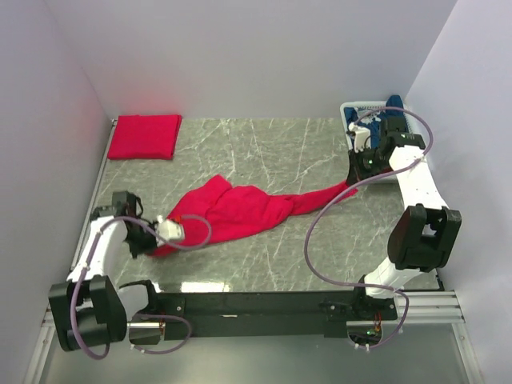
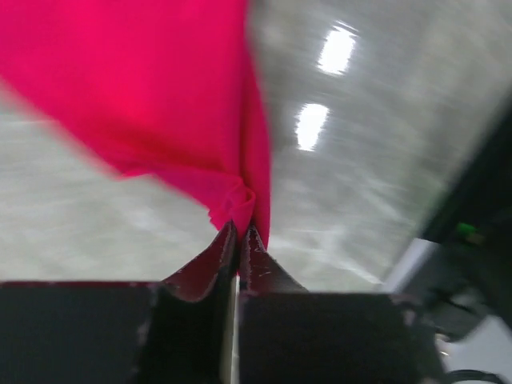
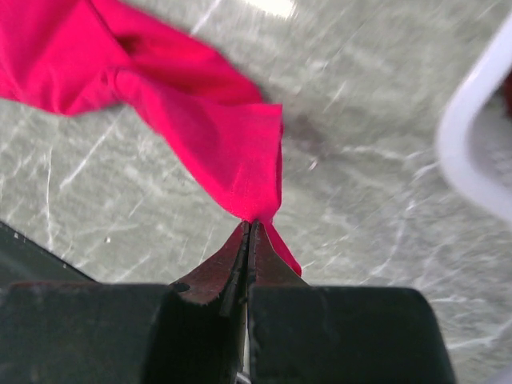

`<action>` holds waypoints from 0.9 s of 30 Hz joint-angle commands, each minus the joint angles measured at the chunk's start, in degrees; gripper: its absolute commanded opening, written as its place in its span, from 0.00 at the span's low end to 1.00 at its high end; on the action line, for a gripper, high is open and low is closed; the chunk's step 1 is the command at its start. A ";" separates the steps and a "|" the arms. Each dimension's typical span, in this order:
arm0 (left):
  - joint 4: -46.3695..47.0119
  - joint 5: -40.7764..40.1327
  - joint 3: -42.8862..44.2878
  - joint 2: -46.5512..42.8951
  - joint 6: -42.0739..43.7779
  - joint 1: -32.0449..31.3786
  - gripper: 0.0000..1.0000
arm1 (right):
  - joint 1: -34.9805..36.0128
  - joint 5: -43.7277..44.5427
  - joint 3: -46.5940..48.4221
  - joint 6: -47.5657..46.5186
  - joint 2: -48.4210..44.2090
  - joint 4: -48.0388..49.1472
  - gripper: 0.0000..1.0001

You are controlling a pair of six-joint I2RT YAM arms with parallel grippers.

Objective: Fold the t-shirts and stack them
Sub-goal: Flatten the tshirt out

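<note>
A bright red t-shirt (image 1: 240, 208) hangs stretched and bunched between my two grippers over the middle of the marble table. My left gripper (image 1: 160, 232) is shut on its left end; the left wrist view shows the jaws (image 2: 240, 228) pinching a fold of red cloth (image 2: 160, 96). My right gripper (image 1: 354, 182) is shut on its right end; the right wrist view shows the jaws (image 3: 250, 224) pinching a twisted tail of the shirt (image 3: 200, 120). A folded red t-shirt (image 1: 145, 136) lies flat at the far left corner.
A white basket (image 1: 352, 120) with dark blue cloth (image 1: 394, 104) in it stands at the far right corner, behind my right arm; its rim shows in the right wrist view (image 3: 472, 152). White walls close the table on three sides. A black rail runs along the near edge.
</note>
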 commanded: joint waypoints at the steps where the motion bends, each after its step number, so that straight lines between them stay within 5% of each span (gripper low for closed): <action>1: -0.84 -4.83 -5.62 -3.97 8.84 0.20 0.08 | 0.26 -1.15 -2.13 -1.81 -2.90 -1.14 0.00; 5: -3.09 1.91 3.92 2.86 -1.58 0.20 0.39 | 2.01 -1.15 -3.98 -1.89 -2.55 -0.70 0.00; 6: -4.67 4.11 7.52 5.49 -3.71 0.28 0.54 | 2.62 -1.15 -4.07 -1.55 -2.47 -0.61 0.00; 8: -9.07 12.63 19.38 14.54 -10.46 0.28 0.64 | 3.07 -1.15 -4.16 -1.19 -2.12 -0.26 0.00; 14: -0.68 24.68 43.22 33.98 -33.86 -0.94 0.55 | 3.42 -0.97 -3.19 -0.93 -1.23 -0.43 0.00; 20: 11.92 20.84 49.12 43.12 -51.52 -9.90 0.59 | 3.42 -0.27 -2.67 -1.10 -0.80 -1.13 0.00; 27: 17.46 14.16 51.67 52.00 -58.49 -16.75 0.64 | 3.42 -0.45 -2.84 -1.10 -0.71 -1.05 0.00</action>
